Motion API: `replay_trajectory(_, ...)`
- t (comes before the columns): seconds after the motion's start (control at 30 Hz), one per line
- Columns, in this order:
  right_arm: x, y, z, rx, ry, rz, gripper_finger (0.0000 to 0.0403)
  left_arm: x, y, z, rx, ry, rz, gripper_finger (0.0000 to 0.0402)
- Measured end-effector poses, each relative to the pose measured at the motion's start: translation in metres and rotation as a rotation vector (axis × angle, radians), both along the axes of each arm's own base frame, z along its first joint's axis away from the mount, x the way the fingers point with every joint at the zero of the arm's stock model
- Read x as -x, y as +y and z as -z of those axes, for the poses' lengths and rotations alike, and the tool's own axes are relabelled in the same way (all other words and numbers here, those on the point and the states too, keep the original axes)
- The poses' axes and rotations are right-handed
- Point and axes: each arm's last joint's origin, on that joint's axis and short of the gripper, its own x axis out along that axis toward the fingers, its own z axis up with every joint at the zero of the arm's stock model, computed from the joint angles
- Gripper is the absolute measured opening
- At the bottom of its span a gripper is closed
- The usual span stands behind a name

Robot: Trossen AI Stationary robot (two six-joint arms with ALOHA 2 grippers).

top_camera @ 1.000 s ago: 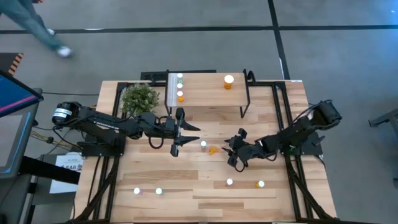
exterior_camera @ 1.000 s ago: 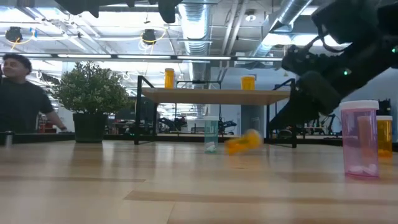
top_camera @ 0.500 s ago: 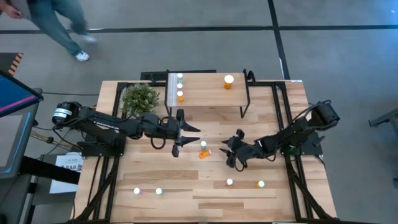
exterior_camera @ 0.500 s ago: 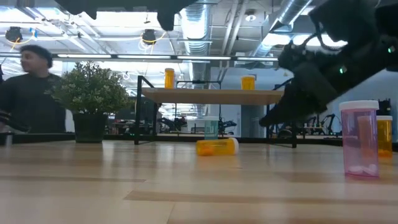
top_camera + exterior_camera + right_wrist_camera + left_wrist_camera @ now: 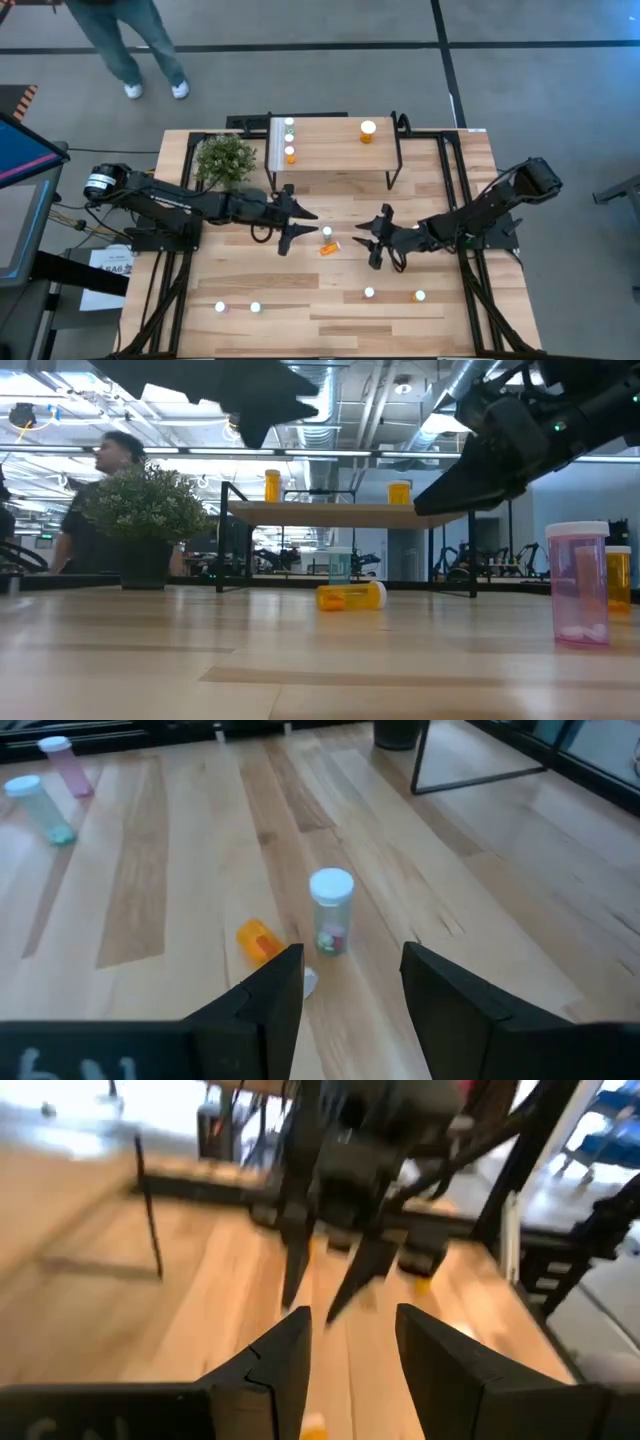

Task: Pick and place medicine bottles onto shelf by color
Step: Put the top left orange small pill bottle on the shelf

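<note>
High view shows an orange bottle (image 5: 328, 248) lying on its side on the desk (image 5: 300, 300), between the 2 grippers and touching neither. Just beside it, on the shelf side, a green bottle (image 5: 326, 233) stands upright under its white cap. The left gripper (image 5: 296, 224) points at this pair from the plant side, its fingers (image 5: 280, 1355) released and spread, with nothing between them. In the left wrist view a scrap of orange shows low in the gap between those fingers. The right gripper (image 5: 376, 238) faces the pair from the other side, near but apart; its fingers (image 5: 270, 990) are likewise released and empty. In the right wrist view the lying orange bottle (image 5: 258, 941) sits just ahead of 1 fingertip, and the upright green bottle (image 5: 331, 910) stands a little farther out, in line with the gap.

The shelf (image 5: 330, 150) carries 4 bottles: 3 small ones in a row along its white strip, the nearest of them orange (image 5: 290, 157), and 1 larger orange bottle (image 5: 367, 131) toward the other end. In the low view only 2 orange bottles (image 5: 272, 485) show on the board.

Along the desk's front edge stand 4 more bottles: 2 near the left (image 5: 220, 307), and 2 near the right, 1 of them orange (image 5: 419, 296). In the low view a pink bottle (image 5: 579, 582) stands close to the camera. A potted plant (image 5: 225, 158) sits beside the shelf. A person (image 5: 140, 40) stands on the floor beyond the desk.
</note>
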Motion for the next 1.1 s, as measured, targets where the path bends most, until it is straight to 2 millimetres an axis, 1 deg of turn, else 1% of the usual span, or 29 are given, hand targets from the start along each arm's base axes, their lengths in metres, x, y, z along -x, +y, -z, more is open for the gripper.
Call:
replay_trajectory(0.1,0.001,0.003,0.000,0.006,0.001,-0.016,0.0193,-0.003,-0.013,0.017,0.015,0.098,0.007,0.0137)
replay_trajectory(0.2,0.002,0.006,0.000,0.008,0.007,-0.026,0.0192,-0.009,-0.025,0.036,0.026,0.161,-0.008,0.0137)
replay_trajectory(0.3,0.003,0.009,0.000,0.008,0.007,-0.037,0.0188,-0.017,-0.034,0.055,0.044,0.226,-0.029,0.0140)
replay_trajectory(0.4,0.004,0.012,0.001,0.007,0.009,-0.050,0.0183,-0.028,-0.042,0.067,0.058,0.271,-0.025,0.0154)
replay_trajectory(0.53,0.006,0.016,0.002,0.011,0.019,-0.066,0.0178,-0.041,-0.049,0.083,0.036,0.345,-0.045,0.0187)
replay_trajectory(0.67,0.008,0.019,0.002,0.006,0.018,-0.078,0.0175,-0.050,-0.052,0.093,-0.018,0.410,-0.113,0.0215)
replay_trajectory(0.73,0.008,0.020,0.002,0.004,0.015,-0.081,0.0175,-0.048,-0.052,0.096,-0.033,0.442,-0.149,0.0222)
replay_trajectory(0.8,0.008,0.021,0.001,0.002,0.014,-0.085,0.0175,-0.052,-0.052,0.097,-0.027,0.431,-0.169,0.0225)
replay_trajectory(0.9,0.008,0.021,0.000,-0.004,0.003,-0.085,0.0175,-0.052,-0.052,0.097,-0.018,0.433,-0.173,0.0226)
replay_trajectory(1.1,0.008,0.021,0.000,-0.009,0.000,-0.083,0.0171,-0.053,-0.053,0.112,-0.014,0.476,-0.177,0.0226)
